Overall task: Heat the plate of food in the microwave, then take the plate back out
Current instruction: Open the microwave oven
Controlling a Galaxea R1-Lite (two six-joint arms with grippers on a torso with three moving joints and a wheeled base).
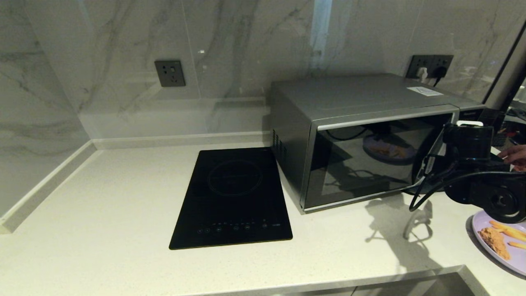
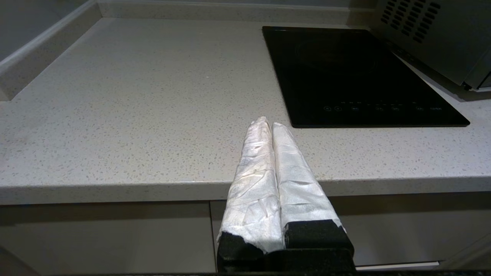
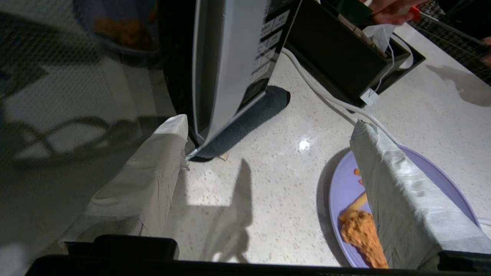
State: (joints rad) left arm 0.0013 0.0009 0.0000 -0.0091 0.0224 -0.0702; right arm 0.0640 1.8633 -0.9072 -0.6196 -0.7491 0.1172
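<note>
The right gripper (image 3: 268, 126), its taped fingers spread wide and holding nothing, hangs at the microwave's (image 1: 361, 135) door edge, at about three o'clock in the head view. The plate of food (image 1: 503, 238) sits on the pale worktop (image 1: 102, 205) at four o'clock, just beside that arm. The microwave's door is closed; its button labels are too small to read. A black hob (image 1: 232, 197) lies at centre. The left gripper (image 2: 270, 126), fingers pressed together, idles off the worktop's front edge.

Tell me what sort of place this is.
Most likely a home kitchen counter: a pale speckled countertop holds a microwave and a flat black hob, with marble-look wall panels and wall sockets behind.
</note>
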